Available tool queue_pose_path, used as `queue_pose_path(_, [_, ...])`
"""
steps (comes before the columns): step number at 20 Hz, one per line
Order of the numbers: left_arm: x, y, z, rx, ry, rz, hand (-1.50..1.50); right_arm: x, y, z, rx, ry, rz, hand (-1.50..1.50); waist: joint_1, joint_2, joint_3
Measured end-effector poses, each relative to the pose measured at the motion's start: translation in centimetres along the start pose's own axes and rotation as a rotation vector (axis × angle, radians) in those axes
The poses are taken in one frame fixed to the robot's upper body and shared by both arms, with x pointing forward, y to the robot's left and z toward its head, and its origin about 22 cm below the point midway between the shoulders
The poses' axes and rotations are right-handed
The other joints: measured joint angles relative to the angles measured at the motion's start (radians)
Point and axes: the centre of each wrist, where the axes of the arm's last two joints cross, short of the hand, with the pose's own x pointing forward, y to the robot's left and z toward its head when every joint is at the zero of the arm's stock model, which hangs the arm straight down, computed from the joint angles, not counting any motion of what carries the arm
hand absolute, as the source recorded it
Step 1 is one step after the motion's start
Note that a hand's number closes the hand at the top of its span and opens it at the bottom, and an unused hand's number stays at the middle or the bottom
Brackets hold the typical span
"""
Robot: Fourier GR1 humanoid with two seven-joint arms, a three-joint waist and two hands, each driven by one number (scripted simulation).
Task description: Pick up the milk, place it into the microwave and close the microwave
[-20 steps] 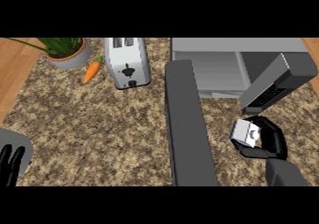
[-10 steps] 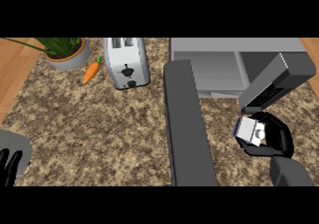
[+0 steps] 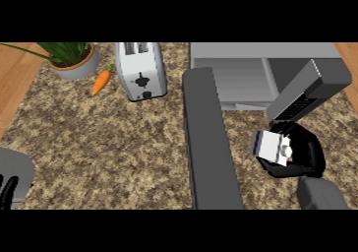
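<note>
Carrying the milk (image 3: 271, 147) toward the microwave (image 3: 244, 81) is the step judged to be in hand. The right hand (image 3: 302, 156), at the lower right of the frame, has its fingers wrapped around the small white and blue carton, which sits raised off the speckled counter (image 3: 102, 142) just below the microwave's front. The left hand (image 3: 3, 191) rests at the lower left edge, fingers straight and released, holding nothing.

Recommended conduct: take the carton up the frame and to the left, into the pale open cavity at upper centre, and set it down inside before releasing. Keep it upright.

Obstructions noted. The microwave door (image 3: 211, 142) stands open as a long dark slab running down the centre of the frame, just left of the held carton; it bounds the approach on that side. The microwave's control panel side (image 3: 309, 91), a dark angled block at upper right, lies directly above the hand, very close to the fingertips, and a straight push upward would likely strike it. The clear lane appears to lie between these two.

Other items: a toaster (image 3: 140, 71) at upper centre-left, a carrot (image 3: 101, 82) beside it, and a potted plant (image 3: 73, 59) at upper left. All stand well apart from the route.
</note>
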Motion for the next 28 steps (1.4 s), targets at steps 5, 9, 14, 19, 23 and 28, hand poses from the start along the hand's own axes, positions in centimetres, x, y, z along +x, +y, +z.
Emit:
queue_pose_path(5, [-0.2,0.2,-0.2,0.001,0.006,0.010,-1.50,2.0,2.3,-2.9,0.018,-0.014,0.070,1.50,0.004,0.002,0.000])
queue_pose_path(9, [0.0,0.8,-0.3,0.002,0.011,0.001,-1.50,3.0,4.6,-6.2,0.016,0.006,0.120,1.50,0.009,0.003,0.001])
queue_pose_path(14, [-0.1,1.4,-0.2,0.006,0.008,-0.006,-1.50,2.9,5.9,-9.9,0.014,0.046,0.169,1.50,0.015,0.005,0.001])
queue_pose_path(19, [-0.6,1.7,-0.3,0.001,0.012,0.002,-1.50,1.8,6.4,-13.7,0.022,0.068,0.179,1.50,0.026,0.010,0.002])
queue_pose_path(23, [-0.8,2.1,-0.9,-0.019,0.015,0.009,-1.50,1.3,6.8,-16.0,0.029,0.075,0.195,1.50,0.035,0.014,0.002])
queue_pose_path(28, [-1.0,2.2,-1.6,-0.039,0.012,0.018,-1.50,1.6,6.6,-18.3,0.018,0.072,0.242,1.50,0.056,0.024,0.003])
